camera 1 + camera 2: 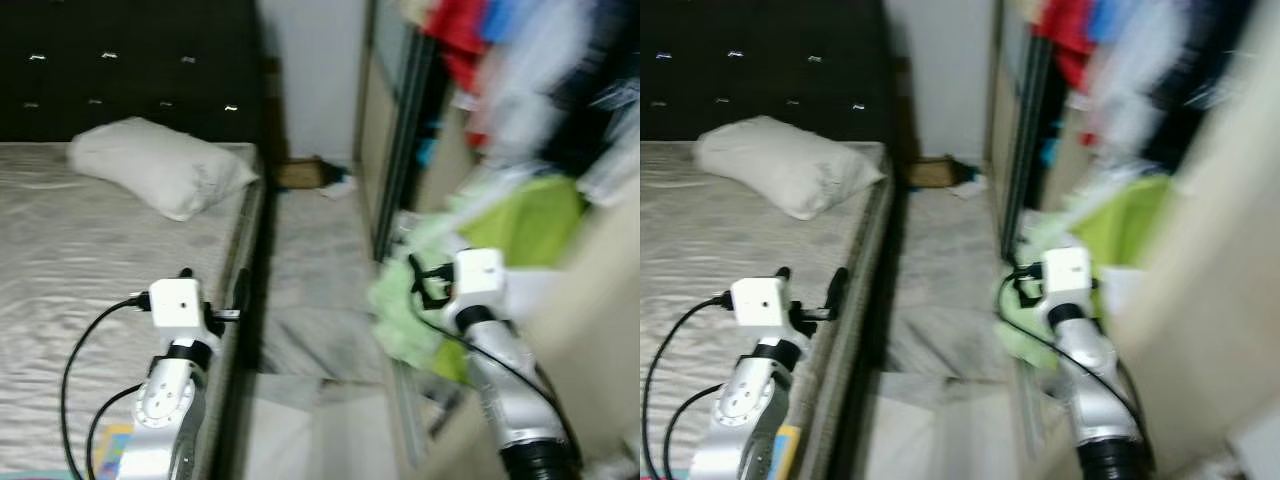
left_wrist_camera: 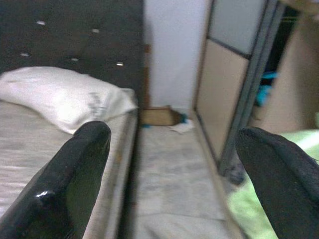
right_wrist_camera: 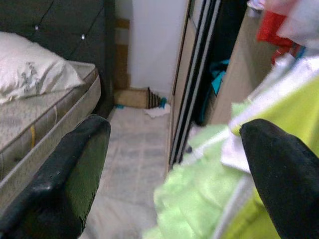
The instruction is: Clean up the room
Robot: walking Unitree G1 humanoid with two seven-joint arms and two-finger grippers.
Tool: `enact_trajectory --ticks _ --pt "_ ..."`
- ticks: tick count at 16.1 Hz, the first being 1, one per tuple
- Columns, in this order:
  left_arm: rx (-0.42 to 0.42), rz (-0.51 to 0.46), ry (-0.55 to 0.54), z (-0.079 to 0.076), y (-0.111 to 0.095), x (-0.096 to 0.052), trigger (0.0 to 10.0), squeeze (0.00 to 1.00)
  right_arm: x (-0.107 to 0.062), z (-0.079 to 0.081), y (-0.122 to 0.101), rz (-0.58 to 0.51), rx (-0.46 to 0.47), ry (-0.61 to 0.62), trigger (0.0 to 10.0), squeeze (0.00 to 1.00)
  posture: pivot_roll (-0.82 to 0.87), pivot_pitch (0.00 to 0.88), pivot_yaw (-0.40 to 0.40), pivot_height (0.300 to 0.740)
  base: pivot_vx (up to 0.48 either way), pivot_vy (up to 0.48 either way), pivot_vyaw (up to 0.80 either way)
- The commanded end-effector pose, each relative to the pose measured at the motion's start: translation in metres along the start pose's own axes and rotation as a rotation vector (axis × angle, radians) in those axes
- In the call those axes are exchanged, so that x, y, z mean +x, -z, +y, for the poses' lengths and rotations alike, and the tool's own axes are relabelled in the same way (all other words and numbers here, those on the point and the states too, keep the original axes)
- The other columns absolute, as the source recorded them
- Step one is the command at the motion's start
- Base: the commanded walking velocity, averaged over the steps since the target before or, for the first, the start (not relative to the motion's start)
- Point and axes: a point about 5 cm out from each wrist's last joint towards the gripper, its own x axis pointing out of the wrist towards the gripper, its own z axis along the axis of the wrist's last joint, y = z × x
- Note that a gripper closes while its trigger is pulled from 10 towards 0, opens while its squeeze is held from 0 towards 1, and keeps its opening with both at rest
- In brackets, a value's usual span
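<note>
The light green garment is seen just ahead of the spread, empty right tool, toward 1 o'clock; the left tool, also released, lies farther off.

No writing could be read anywhere. The white rumpled fabric pillow on the bed bore a small grey mark on its case, too blurred to tell whether it was lettering or pattern.

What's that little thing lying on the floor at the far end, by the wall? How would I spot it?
Follow the floor strip between the bed and the wardrobe's sliding door to the white back wall. There lies a bulky brown box-like object with a dark ribbed end, beside a white scrap; a tall brown board stands behind it.
</note>
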Motion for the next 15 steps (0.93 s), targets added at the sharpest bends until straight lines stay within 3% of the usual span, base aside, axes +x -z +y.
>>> enact_trajectory --ticks 1,10,15 --pt "0.012 -0.001 -0.005 0.0029 -0.0021 0.0031 10.0 0.00 0.0031 0.0115 -0.0007 -0.001 0.012 -0.032 10.0 0.00 -0.08 0.000 -0.020 0.740 0.326 0.352 0.00" --pt "0.013 -0.009 0.006 -0.0012 -0.0040 0.0060 10.0 0.00 0.0024 0.0116 0.0029 0.005 0.013 -0.025 10.0 0.00 -0.08 0.000 -0.016 0.740 0.000 0.000 0.00" --pt "0.004 -0.014 0.018 -0.0040 -0.0047 0.0066 10.0 0.00 0.0032 0.0123 0.0024 -0.002 0.005 -0.031 10.0 0.00 -0.08 0.000 -0.016 0.740 0.374 0.000 0.00"
